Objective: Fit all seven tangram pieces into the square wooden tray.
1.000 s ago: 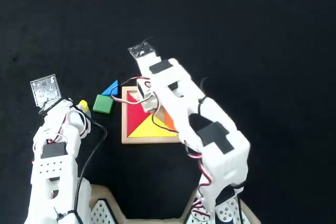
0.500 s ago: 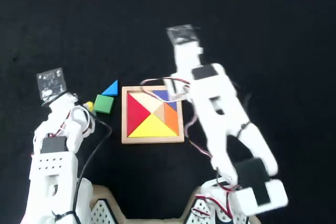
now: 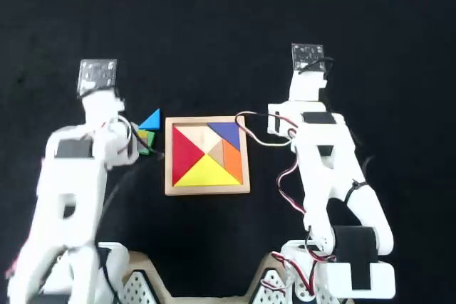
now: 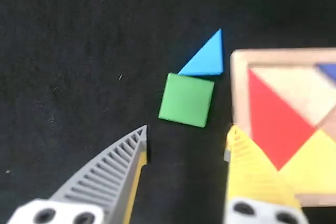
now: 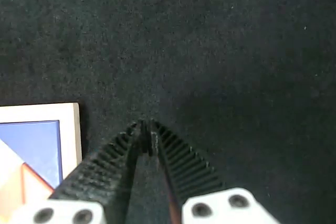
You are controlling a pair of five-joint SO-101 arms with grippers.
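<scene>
I find left tool (image 4: 187, 130) wide open, empty, at green square wooden piece (image 4: 186, 99); right tool (image 5: 146, 127) closed, empty, 3 o'clock of square wooden tray (image 3: 206, 190).

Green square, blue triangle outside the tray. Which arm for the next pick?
Probably left. The left gripper is open just short of the green square block, the light blue triangle beside that. The right gripper is shut over bare black cloth across the square wooden tray.

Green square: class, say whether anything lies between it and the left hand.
Nothing visible does. The left hand is open, with bare black cloth up to the green square; the blue triangle lies beyond it.
</scene>
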